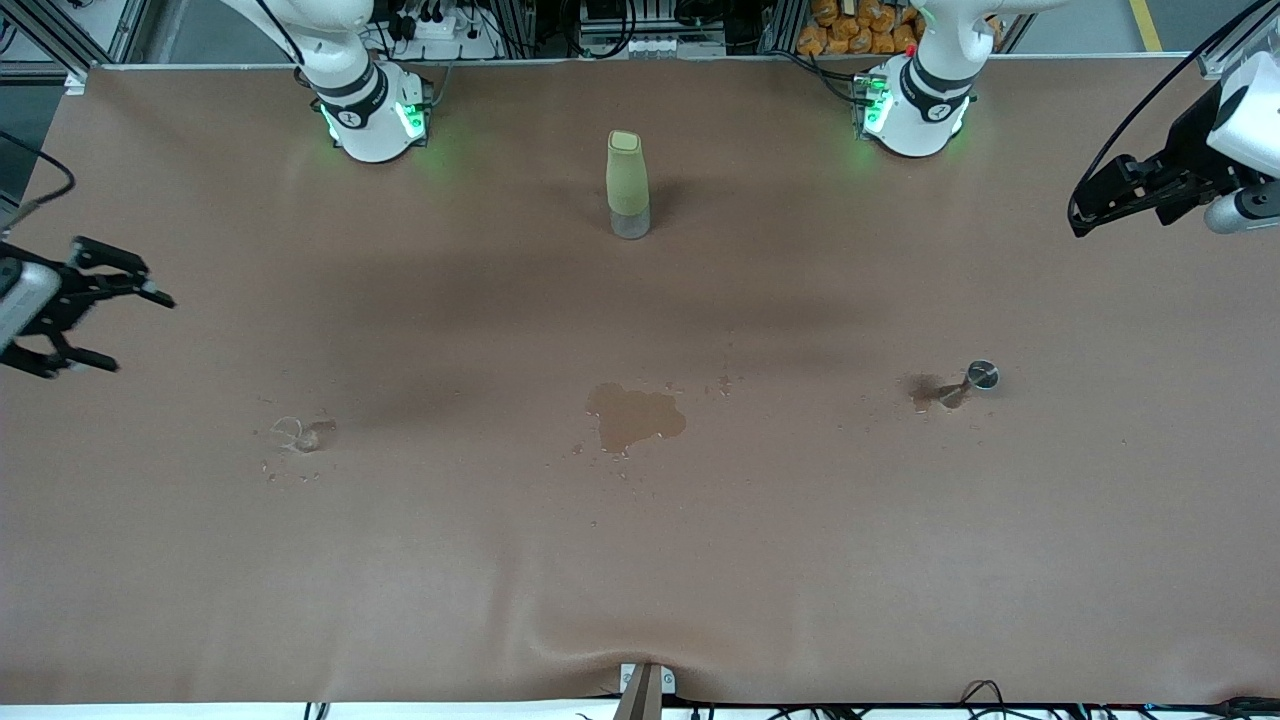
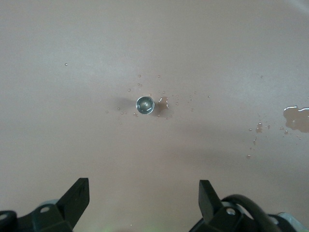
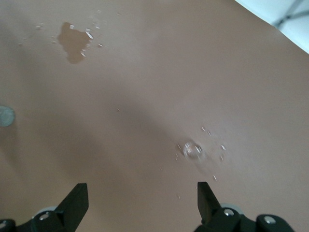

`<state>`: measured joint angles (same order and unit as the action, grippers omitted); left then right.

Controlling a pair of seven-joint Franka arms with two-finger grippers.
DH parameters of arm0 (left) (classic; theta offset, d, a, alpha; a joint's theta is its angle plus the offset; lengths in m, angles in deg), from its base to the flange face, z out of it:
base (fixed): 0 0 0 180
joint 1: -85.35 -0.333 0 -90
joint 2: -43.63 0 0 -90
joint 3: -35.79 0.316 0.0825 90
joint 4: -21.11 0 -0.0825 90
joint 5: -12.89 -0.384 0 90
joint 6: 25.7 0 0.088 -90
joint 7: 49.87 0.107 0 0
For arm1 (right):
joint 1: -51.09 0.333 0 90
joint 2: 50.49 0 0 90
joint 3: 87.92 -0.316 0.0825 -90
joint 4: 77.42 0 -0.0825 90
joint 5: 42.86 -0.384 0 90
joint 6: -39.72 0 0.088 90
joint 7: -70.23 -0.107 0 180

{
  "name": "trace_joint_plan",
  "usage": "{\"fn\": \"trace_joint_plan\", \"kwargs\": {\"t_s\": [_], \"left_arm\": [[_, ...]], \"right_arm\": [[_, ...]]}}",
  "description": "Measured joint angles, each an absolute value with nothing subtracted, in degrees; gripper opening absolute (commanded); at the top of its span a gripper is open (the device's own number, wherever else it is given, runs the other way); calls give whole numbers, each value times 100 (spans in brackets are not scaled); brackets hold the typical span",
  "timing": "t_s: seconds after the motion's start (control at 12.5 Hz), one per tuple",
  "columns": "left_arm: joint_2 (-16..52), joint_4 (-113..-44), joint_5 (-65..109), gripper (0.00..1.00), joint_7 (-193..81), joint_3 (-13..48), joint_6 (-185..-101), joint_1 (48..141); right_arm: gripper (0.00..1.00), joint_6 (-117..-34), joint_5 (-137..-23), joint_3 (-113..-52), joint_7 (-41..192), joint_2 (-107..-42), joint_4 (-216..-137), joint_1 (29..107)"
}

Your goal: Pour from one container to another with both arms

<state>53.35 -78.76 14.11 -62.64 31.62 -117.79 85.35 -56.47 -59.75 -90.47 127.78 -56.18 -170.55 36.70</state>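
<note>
From the front view I see a brown table with a dark puddle [image 1: 634,416] at its middle, my landmark here. The tiny clear glass cup [image 1: 296,433] stands well apart from the puddle toward the right arm's end of the table, ringed by droplets. The steel jigger [image 1: 981,375] stands well apart from the puddle toward the left arm's end, a little farther from the camera, beside its own wet stain. A tall pale-green bottle [image 1: 628,184] stands much farther from the camera than the puddle. The right gripper [image 1: 105,325] hangs at the right arm's edge of the table, fingers spread, empty. The left gripper [image 1: 1095,205] hangs at the other edge, also empty.

In the left wrist view, the left gripper [image 2: 144,193] is released wide and I look down into the jigger's [image 2: 144,105] round rim; the puddle [image 2: 298,119] sits off at the edge.

In the right wrist view, the right gripper [image 3: 142,198] is released wide above the cup [image 3: 192,150], with the puddle [image 3: 74,42] well apart.

I judge the cup light, fragile and slick when wet, so I would pinch its wall gently. The jigger looks stiff and smooth; its narrow waist seems the surest hold.
</note>
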Motion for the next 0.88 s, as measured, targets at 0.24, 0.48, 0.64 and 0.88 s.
{"fn": "trace_joint_plan", "kwargs": {"t_s": [0.24, 0.48, 0.64, 0.88], "left_arm": [[5335, -7892, 1411, 100, -6263, 3160, -11806, 8541], [5335, -7953, 1411, 100, -6264, 3162, -11897, 8543], [5335, -7980, 1411, 100, -6264, 3165, -11922, 8542], [5335, -7999, 1411, 100, -6264, 3171, -11925, 8539]], "right_arm": [[100, -5655, -5960, -8182, 12744, -5614, -17117, 4148], [100, -5487, -5738, -8052, 11895, -5573, -17112, 4324], [100, -5309, -5514, -8057, 11050, -5437, -17106, 4573], [100, -5122, -5077, -8065, 9892, -5290, -17074, 4791]]}}
